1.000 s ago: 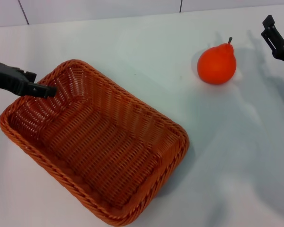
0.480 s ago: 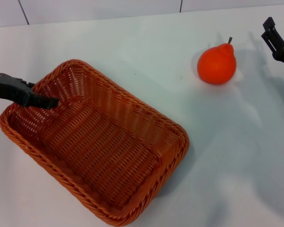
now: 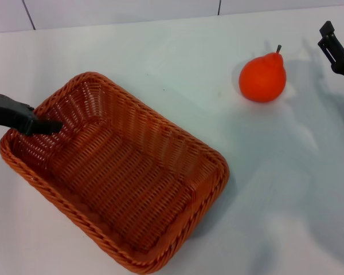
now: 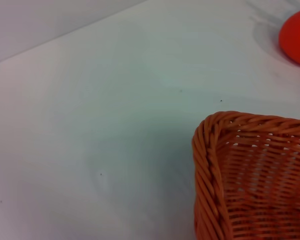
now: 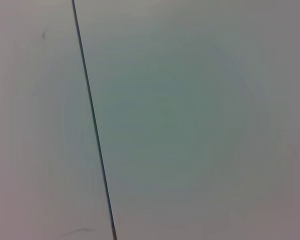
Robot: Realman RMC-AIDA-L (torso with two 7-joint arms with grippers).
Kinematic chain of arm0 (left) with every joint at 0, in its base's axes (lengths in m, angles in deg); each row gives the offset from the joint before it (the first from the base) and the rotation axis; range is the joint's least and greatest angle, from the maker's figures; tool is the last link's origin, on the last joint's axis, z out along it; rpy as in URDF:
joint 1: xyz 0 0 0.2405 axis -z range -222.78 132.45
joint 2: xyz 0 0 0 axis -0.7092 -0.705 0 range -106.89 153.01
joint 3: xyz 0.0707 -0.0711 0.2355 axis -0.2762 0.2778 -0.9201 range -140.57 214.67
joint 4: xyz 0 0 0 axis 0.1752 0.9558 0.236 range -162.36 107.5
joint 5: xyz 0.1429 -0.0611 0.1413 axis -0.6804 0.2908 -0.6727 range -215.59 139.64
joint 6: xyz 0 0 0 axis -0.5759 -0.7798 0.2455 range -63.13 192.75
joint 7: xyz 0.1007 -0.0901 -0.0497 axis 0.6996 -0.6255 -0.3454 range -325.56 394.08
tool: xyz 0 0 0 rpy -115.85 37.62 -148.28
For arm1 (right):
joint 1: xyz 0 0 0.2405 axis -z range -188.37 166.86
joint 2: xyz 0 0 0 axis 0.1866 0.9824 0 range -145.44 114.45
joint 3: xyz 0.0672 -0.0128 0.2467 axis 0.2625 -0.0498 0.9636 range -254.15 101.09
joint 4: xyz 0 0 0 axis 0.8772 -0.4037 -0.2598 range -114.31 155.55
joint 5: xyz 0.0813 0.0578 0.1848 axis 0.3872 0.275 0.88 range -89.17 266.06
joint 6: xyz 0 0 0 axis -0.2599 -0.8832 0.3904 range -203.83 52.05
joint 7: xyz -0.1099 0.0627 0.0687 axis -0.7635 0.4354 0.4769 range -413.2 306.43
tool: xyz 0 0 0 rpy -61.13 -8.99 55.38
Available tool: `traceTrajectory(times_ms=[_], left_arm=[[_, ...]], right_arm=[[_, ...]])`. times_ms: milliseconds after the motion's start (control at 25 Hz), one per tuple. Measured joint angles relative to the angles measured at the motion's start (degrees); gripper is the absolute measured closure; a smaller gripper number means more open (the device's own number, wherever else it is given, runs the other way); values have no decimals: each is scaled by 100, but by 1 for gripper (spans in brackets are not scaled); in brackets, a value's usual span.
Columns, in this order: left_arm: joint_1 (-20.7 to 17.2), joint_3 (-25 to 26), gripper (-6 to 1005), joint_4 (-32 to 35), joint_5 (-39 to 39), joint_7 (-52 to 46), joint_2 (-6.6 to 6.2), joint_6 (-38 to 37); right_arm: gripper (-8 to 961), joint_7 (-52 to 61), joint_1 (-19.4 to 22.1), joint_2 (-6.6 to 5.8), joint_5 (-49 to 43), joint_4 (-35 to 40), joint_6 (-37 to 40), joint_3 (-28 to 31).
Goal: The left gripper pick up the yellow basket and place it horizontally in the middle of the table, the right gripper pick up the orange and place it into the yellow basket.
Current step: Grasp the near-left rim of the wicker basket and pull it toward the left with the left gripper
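The left gripper (image 3: 46,126) has dropped lower and drawn back over the last second, its tip now at the far-left wall of the brown basket; I cannot tell whether it is clenched. The basket has not shifted and sits diagonally on the table (image 3: 160,63), so lifting is likely next. Beyond it, the orange (image 3: 262,77) waits just beside the parked right gripper (image 3: 335,48), whose grip I cannot tell.

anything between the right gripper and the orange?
Nothing. In the head view, bare table with only shadow separates the right gripper from the orange. The brown basket lies well clear.
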Motion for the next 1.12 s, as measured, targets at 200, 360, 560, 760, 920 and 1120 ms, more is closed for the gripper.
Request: traceTrajectory(times_ms=[200, 360, 560, 760, 920, 1120], left_arm=[[-64, 5, 631, 125, -4, -23, 34, 42], [-75, 13, 748, 148, -8, -54, 39, 49], [-75, 20, 801, 149, -39, -91, 47, 27], [-9, 28, 844, 162, -268, -524, 62, -25], [59, 55, 844, 118, -330, -1191, 35, -89], [87, 213, 843, 190, -309, -1844, 31, -296]], right_arm=[[5, 0, -7, 5, 5, 10, -9, 0], [5, 0, -9, 8, 8, 13, -11, 0], [5, 0, -16, 10, 8, 17, -11, 2], [5, 0, -26, 8, 8, 24, -38, 8], [5, 0, -39, 1, 8, 25, -70, 6], [6, 0, -64, -2, 8, 26, -126, 2]])
